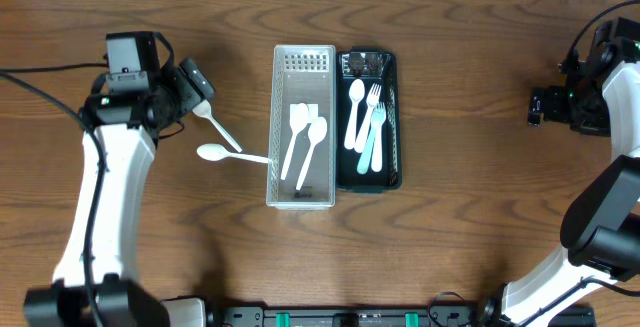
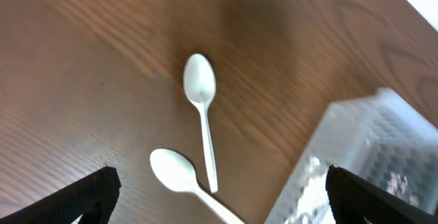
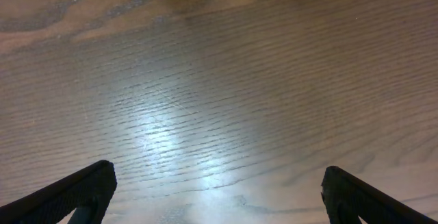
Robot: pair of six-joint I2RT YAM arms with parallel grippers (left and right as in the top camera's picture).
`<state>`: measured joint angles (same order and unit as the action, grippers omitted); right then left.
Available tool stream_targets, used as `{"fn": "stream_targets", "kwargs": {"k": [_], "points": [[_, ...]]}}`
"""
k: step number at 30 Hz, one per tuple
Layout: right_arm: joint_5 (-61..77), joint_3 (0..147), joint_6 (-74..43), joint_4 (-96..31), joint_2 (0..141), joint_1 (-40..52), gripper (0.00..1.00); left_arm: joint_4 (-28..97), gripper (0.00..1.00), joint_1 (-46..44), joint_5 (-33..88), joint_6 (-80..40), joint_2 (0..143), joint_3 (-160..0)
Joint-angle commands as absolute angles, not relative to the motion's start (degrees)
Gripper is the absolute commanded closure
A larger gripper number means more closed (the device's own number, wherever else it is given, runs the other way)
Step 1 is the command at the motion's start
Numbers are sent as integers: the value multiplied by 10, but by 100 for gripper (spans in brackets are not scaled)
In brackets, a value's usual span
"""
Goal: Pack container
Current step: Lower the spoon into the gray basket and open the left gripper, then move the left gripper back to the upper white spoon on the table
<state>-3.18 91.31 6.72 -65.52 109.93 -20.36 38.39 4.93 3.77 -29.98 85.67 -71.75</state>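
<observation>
Overhead, the white container (image 1: 302, 201) is sitting mid-desk (image 1: 460, 237), already holding two white utensils (image 1: 305, 137), with a dark tray (image 1: 370, 182) of cutlery touching its right side. Two loose spoons (image 1: 212, 152) are lying just left of it, under the left pincer (image 1: 200, 92). The right pincer (image 1: 540, 107) is waiting well apart.

From the left wrist, that pincer (image 2: 222, 183) is gaping wide and empty above both spoons (image 2: 200, 87).

From the right wrist, the pincer (image 3: 219, 176) is spread wide over bare desk, gripping nothing.

Packing is seemingly partway; those two spoons look left to go.
</observation>
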Motion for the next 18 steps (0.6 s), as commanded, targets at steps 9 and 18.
{"fn": "stream_targets", "kwargs": {"k": [9,18], "points": [[-30,913,74,-655,1098,-206,1,342,2,54,38,-400,1005,-721],[-30,913,74,-655,1098,-206,1,330,2,54,33,-399,1042,-721]]}}
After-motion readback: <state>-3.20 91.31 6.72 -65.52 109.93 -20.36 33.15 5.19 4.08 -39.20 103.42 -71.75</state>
